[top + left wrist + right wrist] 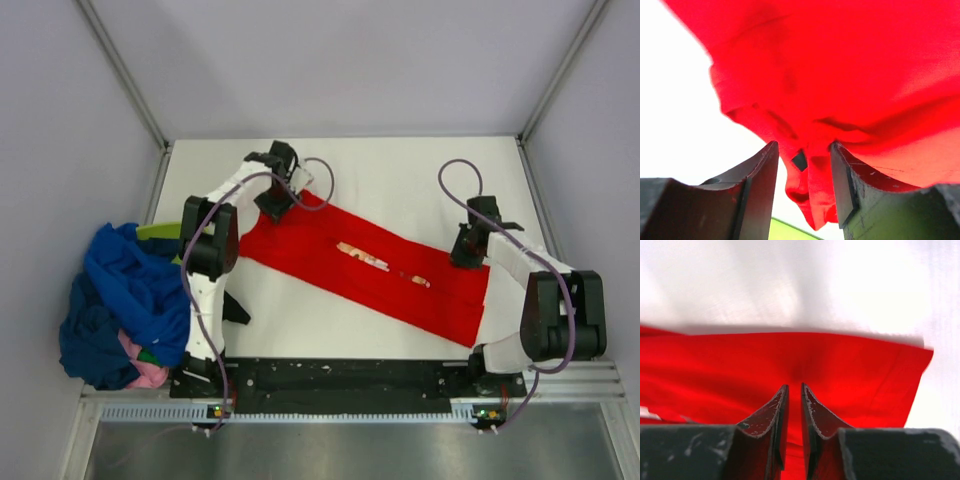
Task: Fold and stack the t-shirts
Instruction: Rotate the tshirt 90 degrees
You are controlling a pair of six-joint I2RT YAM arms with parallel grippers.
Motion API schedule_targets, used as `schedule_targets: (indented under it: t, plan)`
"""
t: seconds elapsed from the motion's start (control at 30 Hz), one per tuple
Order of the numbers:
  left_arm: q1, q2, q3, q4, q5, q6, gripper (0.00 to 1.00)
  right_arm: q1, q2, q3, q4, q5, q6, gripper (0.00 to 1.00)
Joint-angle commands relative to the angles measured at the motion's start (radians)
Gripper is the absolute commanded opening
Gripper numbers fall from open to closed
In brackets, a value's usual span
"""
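Observation:
The red t-shirt [330, 250] lies as a long folded strip running diagonally across the white table, with a bit of its tan and white print [365, 257] showing. My left gripper [277, 198] is at the strip's far left end. In the left wrist view its fingers stand apart [805, 152], with a bunched fold of red cloth [815, 190] hanging loose between them. My right gripper [467, 248] is at the strip's right end. In the right wrist view its jaws [795, 387] are nearly together, just starting to open over the red cloth [850, 370], which lies smooth at the tips.
A heap of other t-shirts lies off the table's left edge: royal blue [130, 285], navy [88, 350], pink [150, 373] and a lime-green edge [160, 230]. The white table [400, 170] is walled on three sides. The arm bases and a black rail [340, 378] run along the near edge.

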Motion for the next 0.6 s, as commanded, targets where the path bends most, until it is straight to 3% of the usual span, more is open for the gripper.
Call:
schedule_targets:
  t: [0.0,0.13,0.2,0.4,0.57]
  plan:
    - [0.047,0.16,0.315,0.031,-0.255,0.015,0.51,0.065,-0.055,0.084,-0.043,-0.049,-0.065,0.17]
    - [0.071,0.202,0.458,0.074,-0.307,0.002,0.57,0.08,-0.076,0.115,-0.104,0.028,-0.072,0.2]
    - [0.069,0.147,0.442,0.074,-0.225,-0.005,0.57,0.08,-0.078,0.115,-0.115,0.069,-0.071,0.21]
    - [0.046,-0.141,0.128,0.091,0.093,-0.038,0.57,0.08,0.0,0.109,-0.117,0.07,-0.078,0.23]
    - [0.025,-0.206,-0.094,0.073,0.102,-0.038,0.44,0.085,0.084,0.115,-0.117,0.066,-0.085,0.19]
